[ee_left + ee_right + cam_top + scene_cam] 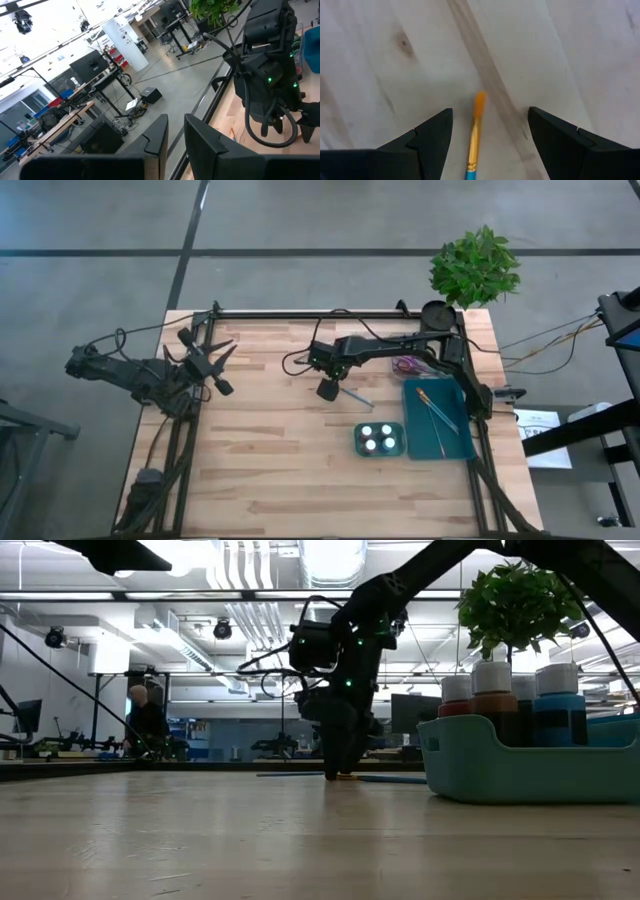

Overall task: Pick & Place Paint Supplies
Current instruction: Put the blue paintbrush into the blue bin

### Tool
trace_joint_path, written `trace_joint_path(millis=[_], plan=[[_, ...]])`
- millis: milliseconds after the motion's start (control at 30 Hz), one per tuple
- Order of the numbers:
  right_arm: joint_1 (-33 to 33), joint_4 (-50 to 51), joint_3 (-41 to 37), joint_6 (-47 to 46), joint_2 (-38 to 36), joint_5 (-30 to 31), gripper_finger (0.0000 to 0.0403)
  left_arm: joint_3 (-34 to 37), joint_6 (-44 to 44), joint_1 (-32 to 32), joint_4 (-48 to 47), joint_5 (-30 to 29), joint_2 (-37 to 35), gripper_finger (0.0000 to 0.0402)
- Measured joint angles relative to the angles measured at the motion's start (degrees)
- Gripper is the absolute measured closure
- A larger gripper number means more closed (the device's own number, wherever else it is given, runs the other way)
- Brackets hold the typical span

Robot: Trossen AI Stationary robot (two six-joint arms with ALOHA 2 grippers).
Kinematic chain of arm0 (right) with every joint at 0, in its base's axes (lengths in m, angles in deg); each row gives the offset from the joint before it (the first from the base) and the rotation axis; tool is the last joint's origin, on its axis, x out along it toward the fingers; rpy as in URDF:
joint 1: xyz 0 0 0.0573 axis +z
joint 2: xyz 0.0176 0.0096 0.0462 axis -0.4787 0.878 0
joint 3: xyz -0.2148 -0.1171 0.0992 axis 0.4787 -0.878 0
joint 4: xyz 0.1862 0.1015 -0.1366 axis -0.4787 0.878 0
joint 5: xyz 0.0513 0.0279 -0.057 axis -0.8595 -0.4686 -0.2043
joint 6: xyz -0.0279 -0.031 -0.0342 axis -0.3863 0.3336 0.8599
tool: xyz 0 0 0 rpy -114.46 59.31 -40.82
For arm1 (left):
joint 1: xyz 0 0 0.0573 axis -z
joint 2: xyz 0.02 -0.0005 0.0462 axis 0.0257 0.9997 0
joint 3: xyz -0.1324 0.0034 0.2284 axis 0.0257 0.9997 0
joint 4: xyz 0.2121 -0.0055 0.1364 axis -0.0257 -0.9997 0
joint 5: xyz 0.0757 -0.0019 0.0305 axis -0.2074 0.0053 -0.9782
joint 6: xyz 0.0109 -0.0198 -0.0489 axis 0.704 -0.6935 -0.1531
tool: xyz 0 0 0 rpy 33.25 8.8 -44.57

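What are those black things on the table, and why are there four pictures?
They are two robot arms, each ending in a hand with two fingers. One picture looks down from above, one looks across the table from its surface, and two come from small cameras on the arms' wrists.

The right hand is low over the wooden table, fingers open on either side of a brush with an orange tip that lies flat. It holds nothing yet. The left hand waits at the table's left side, holding nothing, fingers close together.

A teal tray holds two more brushes. Beside it sits a small teal holder of paint bottles. A green plant stands at the far corner.
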Motion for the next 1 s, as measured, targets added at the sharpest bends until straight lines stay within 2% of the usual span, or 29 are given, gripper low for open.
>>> trace_joint_path(millis=[100,200,333,533,700,800,1000], plan=[[0.0,-0.6,-0.5,0.3,0.0,0.1,0.0148,0.0,0.0,0.0,0.0,0.0,0.0,0.0333],[0.0,-1.8,-0.6,0.8,0.0,0.0,0.0179,0.0,0.2,0.0,0.0,0.0,0.0,0.0333],[-0.7,-2.8,-0.5,1.9,1.2,-1.7,0.0251,0.0,-0.1,0.0,0.0,0.0,0.0,0.0333],[-1.5,-3.9,-0.4,6.1,2.8,-5.9,0.0379,0.0,-0.2,0.0,0.0,0.0,0.0,0.0333],[-1.3,-5.1,-0.8,6.6,-0.9,-5.8,0.0394,0.0,-0.3,0.0,0.0,0.0,0.0,0.0333],[-0.4,-5.4,-0.9,6.6,-5.7,-5.6,0.0394,0.0,-0.3,0.0,0.0,0.1,0.0,0.0333],[2.1,-4.8,-0.8,8.2,-14.6,3.9,0.0395,0.0,-0.3,0.0,0.0,0.2,0.0,0.0333]])
